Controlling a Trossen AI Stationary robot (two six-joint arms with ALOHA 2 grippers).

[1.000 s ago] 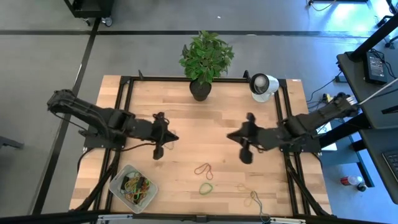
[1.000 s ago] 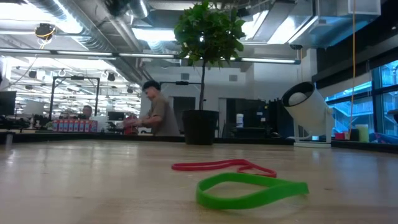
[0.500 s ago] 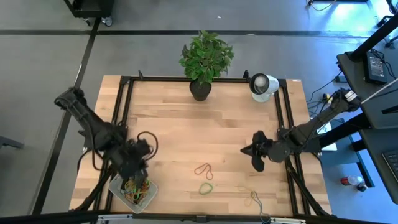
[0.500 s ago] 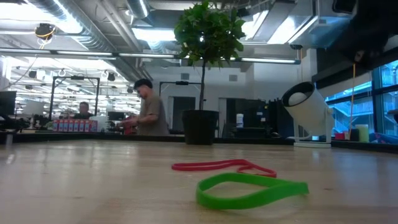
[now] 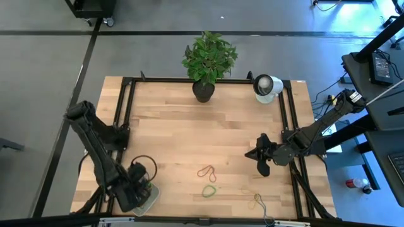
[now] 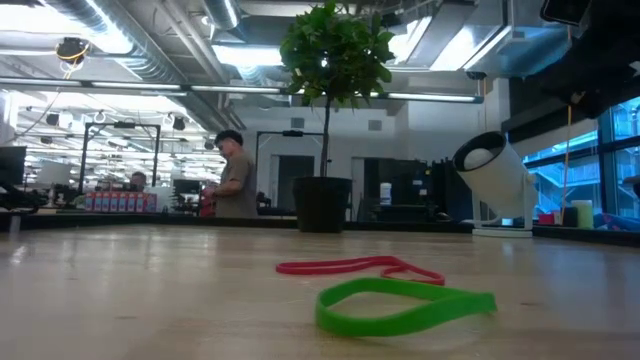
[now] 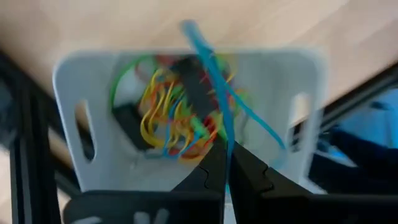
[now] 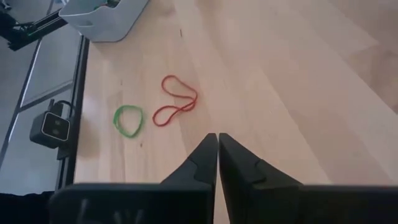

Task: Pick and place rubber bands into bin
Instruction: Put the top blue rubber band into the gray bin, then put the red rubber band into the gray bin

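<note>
The left gripper (image 7: pixel 227 163), pinching a blue rubber band (image 7: pixel 214 68), hangs over the bin (image 7: pixel 74 81) at the counter's (image 5: pixel 177 139) near-left corner; tangled rubber bands (image 7: pixel 168 118) fill it. The right gripper (image 8: pixel 218 152) is closed, empty, near 1 red band (image 8: pixel 175 99) and 1 green band (image 8: pixel 127 119).

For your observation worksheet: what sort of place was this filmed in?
Probably an open-plan lab or office: the low view shows exposed ceiling ducts, long desks with monitors and a person beyond the wooden table.

bin (image 5: pixel 150 200) mostly hidden under left arm (image 5: pixel 101 151)
</note>
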